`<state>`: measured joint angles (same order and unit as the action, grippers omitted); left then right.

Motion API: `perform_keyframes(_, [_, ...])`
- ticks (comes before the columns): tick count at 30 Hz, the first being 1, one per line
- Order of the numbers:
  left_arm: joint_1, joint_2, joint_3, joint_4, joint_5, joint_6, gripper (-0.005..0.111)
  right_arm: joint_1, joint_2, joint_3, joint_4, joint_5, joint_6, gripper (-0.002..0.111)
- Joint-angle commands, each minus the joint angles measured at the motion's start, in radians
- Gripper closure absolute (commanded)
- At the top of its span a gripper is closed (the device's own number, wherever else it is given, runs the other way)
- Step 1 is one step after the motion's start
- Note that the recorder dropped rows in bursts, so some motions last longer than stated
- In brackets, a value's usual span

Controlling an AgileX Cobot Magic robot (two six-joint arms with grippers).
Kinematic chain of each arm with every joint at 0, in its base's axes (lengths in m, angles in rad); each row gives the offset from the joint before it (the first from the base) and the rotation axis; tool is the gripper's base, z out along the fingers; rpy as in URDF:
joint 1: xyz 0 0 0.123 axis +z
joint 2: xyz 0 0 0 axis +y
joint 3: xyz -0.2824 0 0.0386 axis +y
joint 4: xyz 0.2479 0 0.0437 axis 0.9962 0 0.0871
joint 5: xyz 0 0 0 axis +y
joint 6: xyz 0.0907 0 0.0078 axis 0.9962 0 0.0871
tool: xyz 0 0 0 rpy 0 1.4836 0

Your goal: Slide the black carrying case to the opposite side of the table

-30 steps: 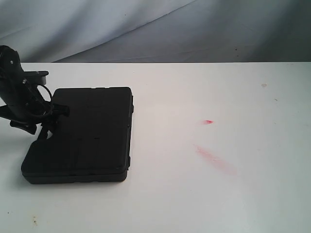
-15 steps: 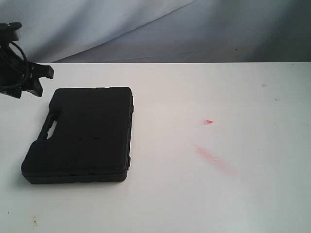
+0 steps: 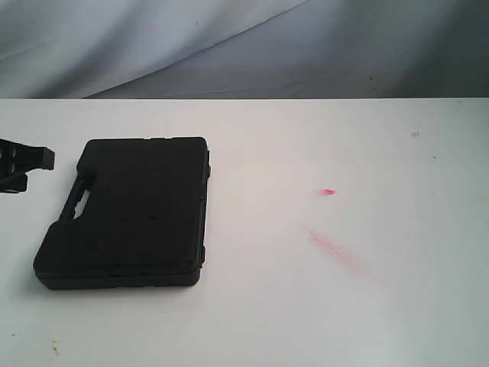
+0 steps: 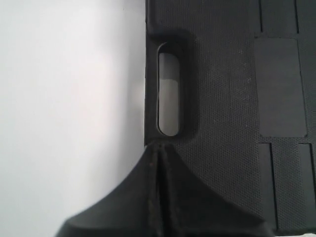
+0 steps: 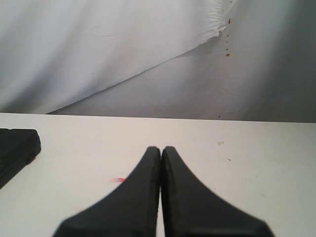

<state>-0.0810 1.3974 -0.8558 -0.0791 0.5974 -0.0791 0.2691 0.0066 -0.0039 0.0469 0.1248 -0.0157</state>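
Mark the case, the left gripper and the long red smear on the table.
case [image 3: 134, 210]: exterior view, middle of the lid.
left gripper [image 4: 159, 148]: left wrist view, where the shut fingertips meet.
red smear [image 3: 334, 246]: exterior view, middle of the streak.

It looks like a lab test bench. A large plain white table [image 3: 344, 306] fills the scene, with faint red marks [image 3: 328, 243] smeared on its right half. Along the far side hangs a creased pale grey cloth [image 3: 229, 46] as a backdrop. A piece of black robot arm [image 3: 23, 158] juts in at the left edge of the table.
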Motion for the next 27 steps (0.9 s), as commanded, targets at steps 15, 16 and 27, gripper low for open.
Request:
perform_keyframes(15, [0.002, -0.472, 0.191, -0.068, -0.118, 0.003, 0.106, -0.004, -0.007, 0.004, -0.004, -0.001, 0.002, 0.108])
perform_keyframes(16, [0.002, -0.497, 0.193, -0.068, -0.111, 0.003, 0.106, -0.004, -0.007, 0.004, -0.004, -0.001, 0.002, 0.108])
perform_keyframes(27, [0.002, -0.703, 0.197, -0.068, -0.04, 0.003, 0.106, -0.004, -0.007, 0.004, -0.004, -0.001, 0.0, 0.108])
